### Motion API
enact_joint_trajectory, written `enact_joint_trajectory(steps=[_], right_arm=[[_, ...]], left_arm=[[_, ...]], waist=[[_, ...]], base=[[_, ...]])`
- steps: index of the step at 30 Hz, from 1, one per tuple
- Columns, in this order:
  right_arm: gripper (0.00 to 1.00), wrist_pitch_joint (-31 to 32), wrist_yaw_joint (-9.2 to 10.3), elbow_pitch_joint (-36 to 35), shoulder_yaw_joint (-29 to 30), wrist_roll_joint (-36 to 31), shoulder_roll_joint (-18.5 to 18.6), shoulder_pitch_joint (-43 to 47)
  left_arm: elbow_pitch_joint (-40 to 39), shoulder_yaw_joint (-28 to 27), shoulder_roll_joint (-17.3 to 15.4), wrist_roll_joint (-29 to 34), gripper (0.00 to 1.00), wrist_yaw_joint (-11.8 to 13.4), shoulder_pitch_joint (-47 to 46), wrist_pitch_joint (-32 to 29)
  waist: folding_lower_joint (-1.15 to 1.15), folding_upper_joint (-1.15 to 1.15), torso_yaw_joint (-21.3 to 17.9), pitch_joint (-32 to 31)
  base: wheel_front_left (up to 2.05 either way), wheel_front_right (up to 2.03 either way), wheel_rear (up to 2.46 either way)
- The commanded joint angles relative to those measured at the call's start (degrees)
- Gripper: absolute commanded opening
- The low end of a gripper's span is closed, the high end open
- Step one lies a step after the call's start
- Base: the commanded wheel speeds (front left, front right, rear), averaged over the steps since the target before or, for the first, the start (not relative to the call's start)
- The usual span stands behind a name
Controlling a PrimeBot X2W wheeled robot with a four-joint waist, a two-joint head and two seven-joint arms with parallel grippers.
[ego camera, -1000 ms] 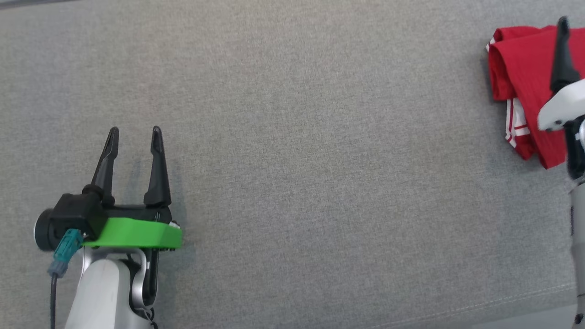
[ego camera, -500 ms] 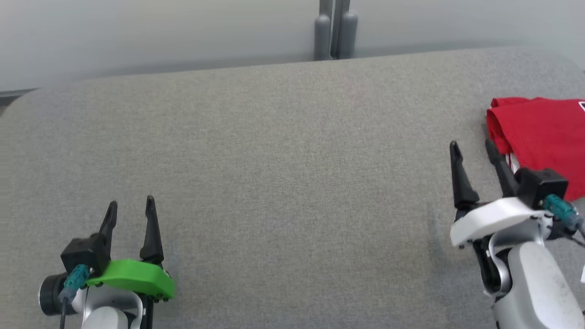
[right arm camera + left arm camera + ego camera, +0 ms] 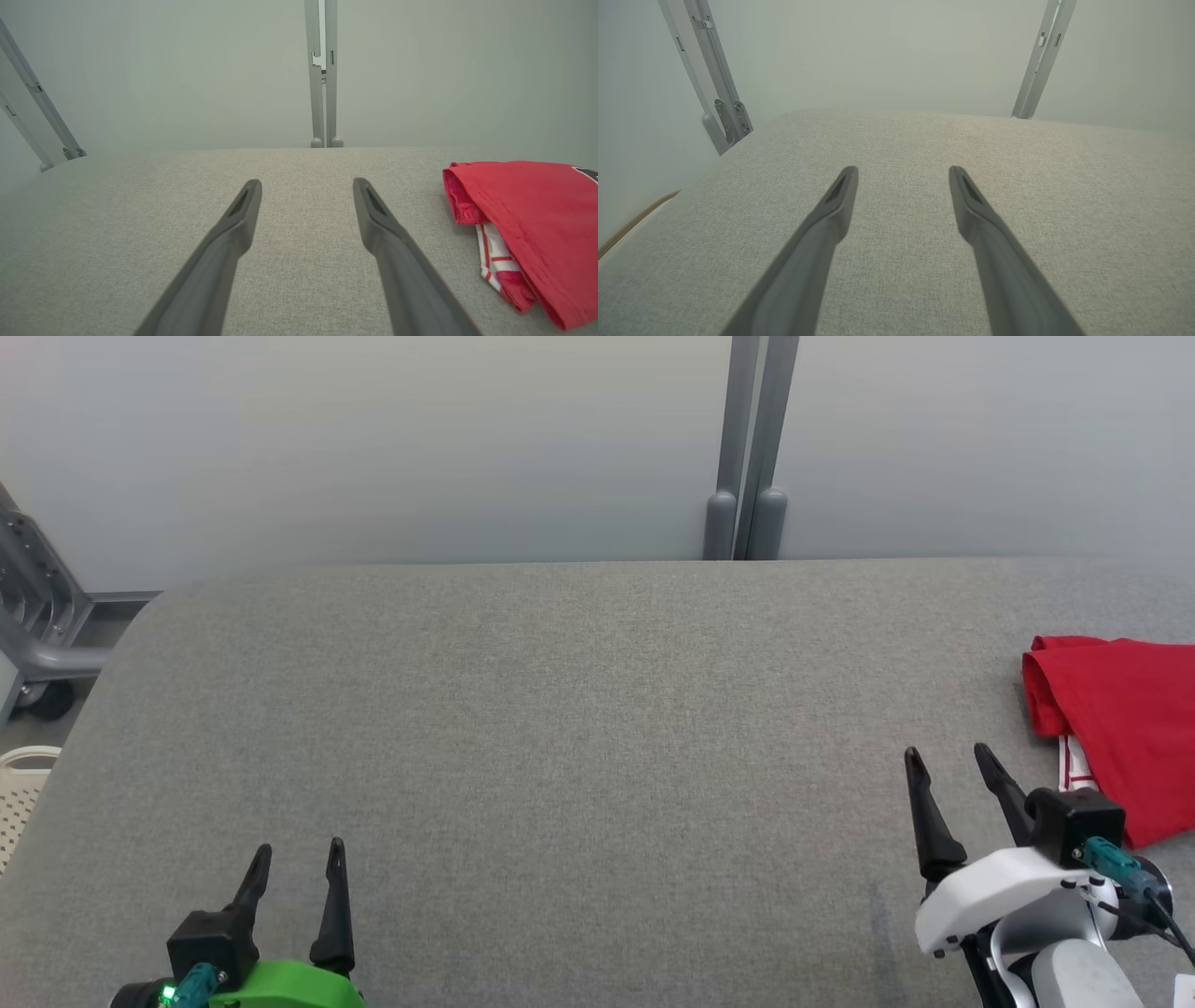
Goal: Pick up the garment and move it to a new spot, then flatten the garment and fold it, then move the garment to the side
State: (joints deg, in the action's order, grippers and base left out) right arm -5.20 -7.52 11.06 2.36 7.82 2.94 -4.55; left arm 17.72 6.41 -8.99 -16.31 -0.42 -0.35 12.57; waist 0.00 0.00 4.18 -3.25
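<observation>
A folded red garment point(image 3: 1125, 728) with a white-and-red striped trim lies at the far right of the grey fabric surface point(image 3: 579, 728), cut off by the frame's edge. In the right wrist view the garment point(image 3: 528, 224) rests just to the right of the fingers. My right gripper point(image 3: 947, 762) stands open and empty, a little to the garment's left and apart from it. My left gripper point(image 3: 298, 851) is open at the lower left, over bare fabric, with nothing between its fingers point(image 3: 840, 196).
A pale wall with a grey post point(image 3: 747, 457) stands behind the surface. A grey wheeled frame point(image 3: 37, 625) and a cream perforated basket point(image 3: 19, 793) sit off the surface's left edge. The surface's far edge runs across the upper part of the head view.
The head camera has tilted up, so the wall and far edge came into view. My right gripper has left the garment and drawn back to its left; both grippers sit lower in frame.
</observation>
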Motion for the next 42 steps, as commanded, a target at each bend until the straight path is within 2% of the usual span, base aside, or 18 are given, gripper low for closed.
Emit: enact_joint_trajectory(steps=[1, 7, 18, 34, 35, 38, 42], right_arm=[[1.0, -0.22, 0.09, -0.5, 0.29, -0.57, 0.03, 1.13], [1.0, -0.55, 0.09, -1.66, 1.67, 1.28, 0.07, 3.71], [1.0, -0.05, 0.08, -0.31, 2.61, 0.7, 0.01, 4.46], [1.0, -0.85, 0.08, 0.6, 2.08, 0.7, 0.02, 3.26], [0.0, -0.51, -0.01, 0.74, 2.12, 0.83, -0.11, 3.87], [0.0, -0.36, -0.01, 2.38, 2.16, 0.96, -0.49, 4.74], [0.0, 0.68, -0.01, 3.01, 3.06, 5.09, -0.51, 4.07]], left_arm=[[0.0, 0.25, -0.25, 0.61, 1.0, -0.2, 0.89, 0.4], [0.09, 1.09, -0.12, 0.93, 1.0, -0.66, 2.32, 1.58], [0.79, 0.36, -0.03, 0.23, 1.0, -1.35, 2.15, 2.52], [0.89, -0.16, 0.26, 0.48, 1.0, -0.79, 1.15, 2.6], [1.16, 0.0, 0.44, 0.34, 0.0, -1.03, 1.7, 2.35], [2.72, 0.16, 0.99, 0.21, 0.0, -1.04, 2.15, 1.97], [3.14, -0.64, 1.3, -3.66, 0.0, -1.35, 1.18, 0.52]], waist=[[0.0, 0.0, 0.6, -0.73], [0.0, 0.0, 0.18, -0.33], [0.0, 0.0, -0.16, 0.02], [0.0, 0.0, -0.03, 0.47], [0.0, 0.0, -0.03, 0.47], [0.0, 0.0, -0.04, 0.48], [0.0, 0.0, -0.17, 0.56]], base=[[0.0, 0.0, 0.0], [0.0, 0.0, 0.0], [0.0, 0.0, 0.0], [0.0, 0.0, 0.0], [0.0, 0.0, 0.0], [0.0, 0.0, 0.0], [0.0, 0.0, 0.0]])
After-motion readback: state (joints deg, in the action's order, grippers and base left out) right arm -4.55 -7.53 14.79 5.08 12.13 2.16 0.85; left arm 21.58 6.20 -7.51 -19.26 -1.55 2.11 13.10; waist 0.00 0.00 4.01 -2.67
